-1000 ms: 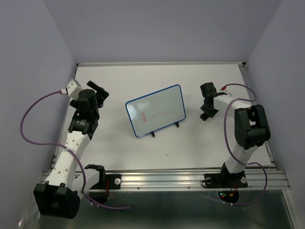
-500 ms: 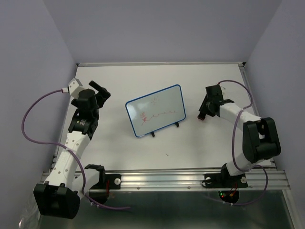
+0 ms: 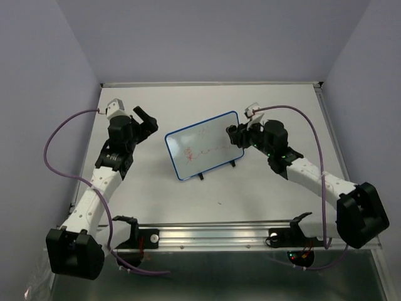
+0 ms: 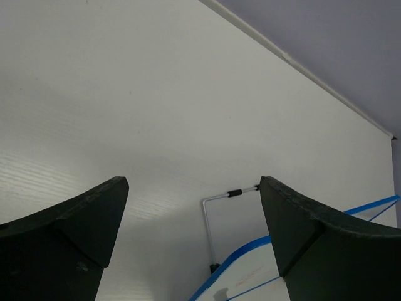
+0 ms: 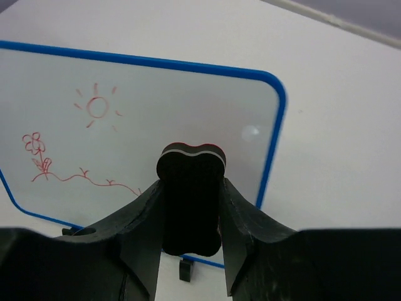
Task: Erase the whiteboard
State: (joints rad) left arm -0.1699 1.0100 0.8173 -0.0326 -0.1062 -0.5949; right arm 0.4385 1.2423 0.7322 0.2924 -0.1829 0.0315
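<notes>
The whiteboard (image 3: 204,144), white with a thin blue frame, stands tilted on black feet at the table's middle. Red drawings cover it: a sun, a flower and a wavy line (image 5: 94,108). My right gripper (image 3: 237,135) is shut on a black eraser (image 5: 190,197) and holds it just inside the board's right edge, in front of its lower right face in the right wrist view. My left gripper (image 3: 145,121) is open and empty, left of the board. The left wrist view shows the board's blue corner (image 4: 250,266) and wire stand (image 4: 216,200) between my fingers.
The white tabletop (image 3: 156,188) ends at a raised rim at the back (image 3: 213,83) and a metal rail at the front (image 3: 250,233). Purple cables loop off both arms. Lilac walls stand close on both sides.
My right arm has swung left from the table's right side, bringing the eraser to the board's right edge. My left gripper has moved right and a little toward the board.
</notes>
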